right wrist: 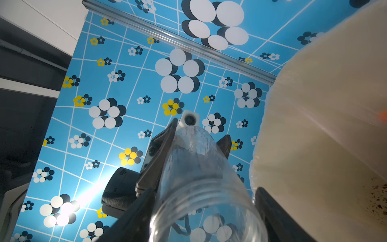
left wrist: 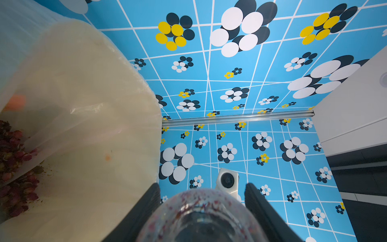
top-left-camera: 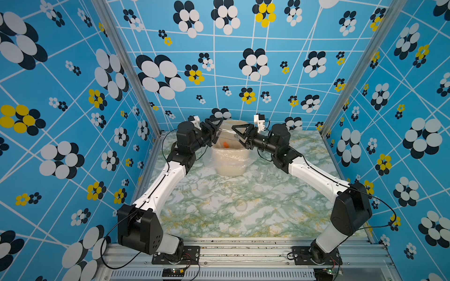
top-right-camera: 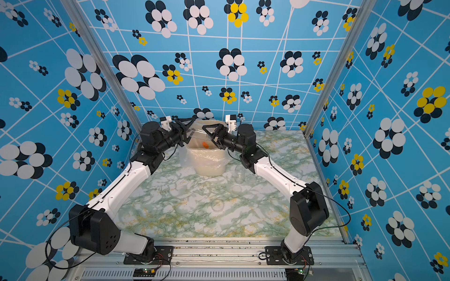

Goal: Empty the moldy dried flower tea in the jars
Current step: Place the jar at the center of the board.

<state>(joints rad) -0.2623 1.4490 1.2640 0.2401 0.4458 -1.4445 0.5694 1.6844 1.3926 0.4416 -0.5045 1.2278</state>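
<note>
Above the cream bin (top-left-camera: pixel 229 165), left claw (left wrist: pixel 202 186) clamps the jar (right wrist: pixel 194 167) while right claw (right wrist: pixel 204 190) straddles its mouth, grip unclear.

Robot test cell: aluminium posts (top-left-camera: pixel 129 73) frame flower-printed blue walls (top-left-camera: pixel 287 80); two arms (top-left-camera: pixel 168 177) bolted at the front edge of the marble-effect bench (top-left-camera: pixel 207 226).

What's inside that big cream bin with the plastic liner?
Reddish dried buds, brown crumbs and one orange piece. A clear liner fold covers some buds.
</note>
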